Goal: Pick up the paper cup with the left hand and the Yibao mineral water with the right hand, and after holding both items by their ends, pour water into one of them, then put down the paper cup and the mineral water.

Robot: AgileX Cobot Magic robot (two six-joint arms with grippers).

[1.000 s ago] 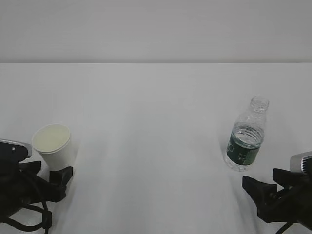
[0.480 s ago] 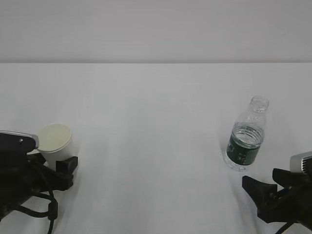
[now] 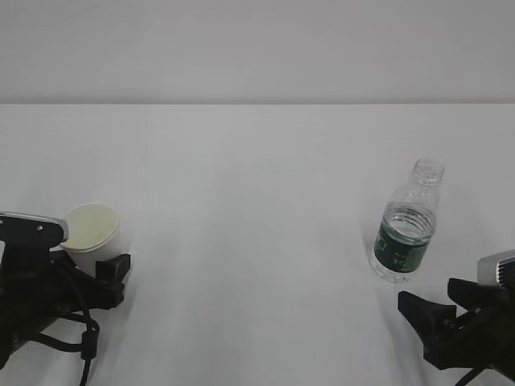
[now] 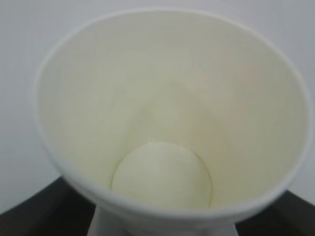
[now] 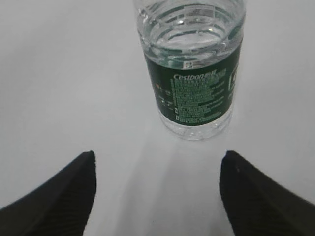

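- We find the paper cup [image 3: 91,232] upright near the left edge of the white table [image 3: 257,241], toward the front; its cream inside looks dry and bare in the left wrist view [image 4: 167,123].
- We see no print on the cup.
- The left hand [image 3: 76,281] is right at the cup's lower wall, one black fingertip [image 3: 113,269] showing beside its base. Fingers spread wide around the cup; we cannot tell whether they press on it.
- The Yibao mineral water [image 3: 408,225] stands uncapped near the right edge, well apart from the cup, water up to about the top of the label.
- Its dark green label [image 5: 194,91] carries the word "Cestbon" in pale script; the fine print below is too small for us to read.
- The right hand [image 3: 438,318] sits low at the front right corner, just short of the bottle, fingers [image 5: 64,191] wide apart and holding nothing.
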